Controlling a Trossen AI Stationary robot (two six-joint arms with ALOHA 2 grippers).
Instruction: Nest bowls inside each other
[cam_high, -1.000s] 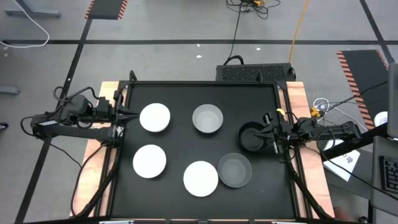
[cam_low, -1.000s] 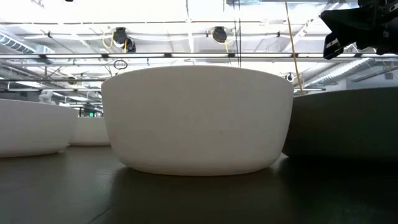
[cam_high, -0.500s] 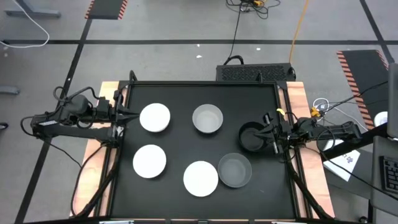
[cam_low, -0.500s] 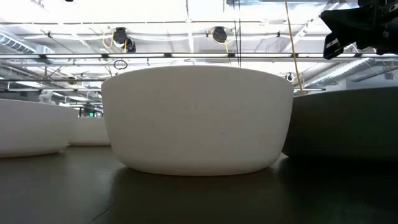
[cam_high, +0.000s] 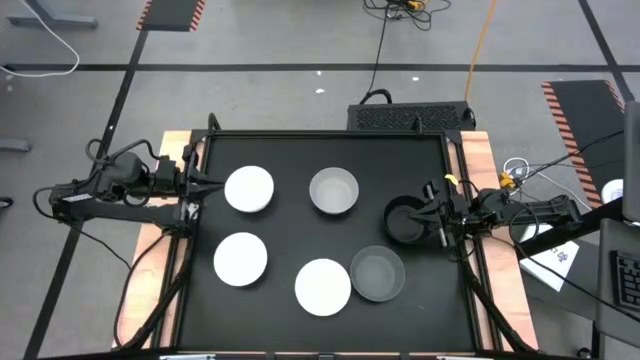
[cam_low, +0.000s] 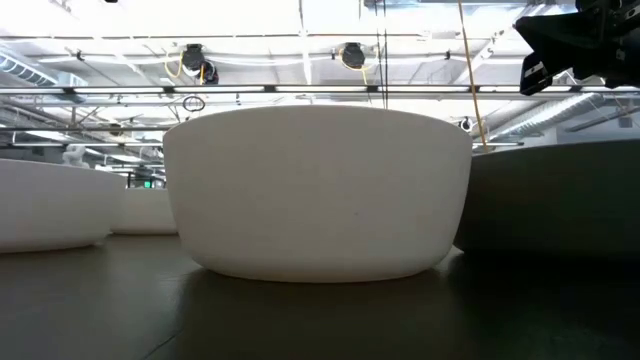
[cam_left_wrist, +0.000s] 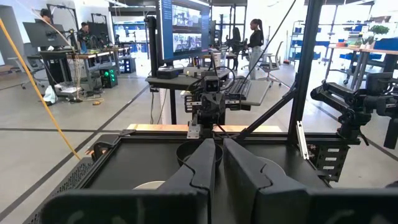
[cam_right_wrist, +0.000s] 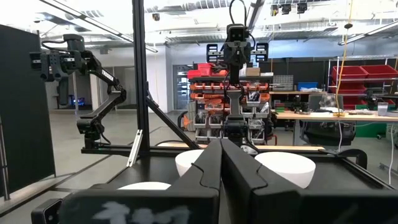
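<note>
**Six bowls, none yet nested**

You see both arms low at the table's edges. Your left gripper (cam_high: 215, 187) sits nearly pinched shut, empty, just beside a white bowl (cam_high: 249, 189). Your right gripper (cam_high: 425, 217) is clenched over the black bowl's (cam_high: 403, 222) rim — whether it grips it, you cannot tell. Three white bowls (cam_high: 240, 258) (cam_high: 322, 286) and two grey bowls (cam_high: 334, 191) (cam_high: 377, 274) sit apart on the black table (cam_high: 300, 150).
</note>
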